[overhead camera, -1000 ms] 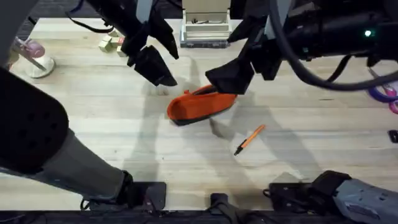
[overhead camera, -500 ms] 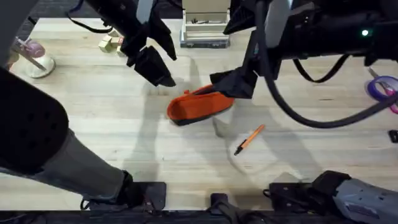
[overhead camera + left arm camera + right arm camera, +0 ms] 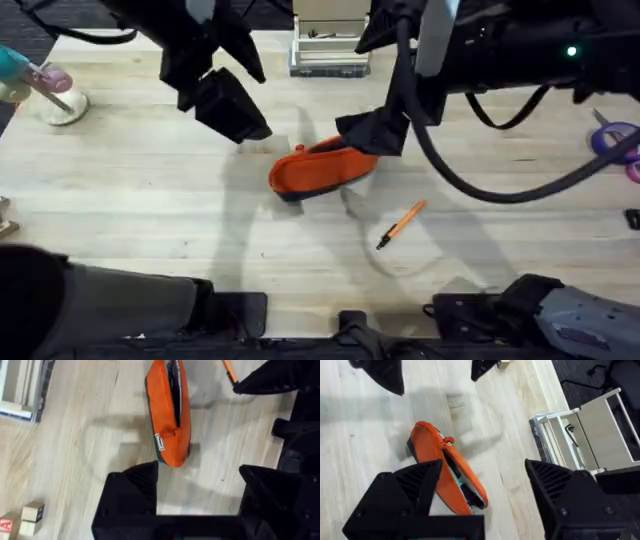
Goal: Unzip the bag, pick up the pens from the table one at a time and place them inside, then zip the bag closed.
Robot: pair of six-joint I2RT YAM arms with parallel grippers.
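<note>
Orange soft pencil pouch with a dark base strip lies near the middle of the light wooden plank desk, its top zipper partly open so a dark gap shows along the far half, the small orange pull sitting near its left end.

At the far left edge of the desk stands a pale round object with a pink top, and farther along are small wooden blocks. The left hand hovers above the desk just left of the pouch, apart from it, its black fingers spread and empty. Behind the pouch, at the far edge, stands an open storage box. The right hand hangs over the pouch's right end, fingers spread wide; it does not touch the fabric. A slim orange pen with a black tip lies on the desk to the right of the pouch. Purple-handled scissors rest at the right edge.
</note>
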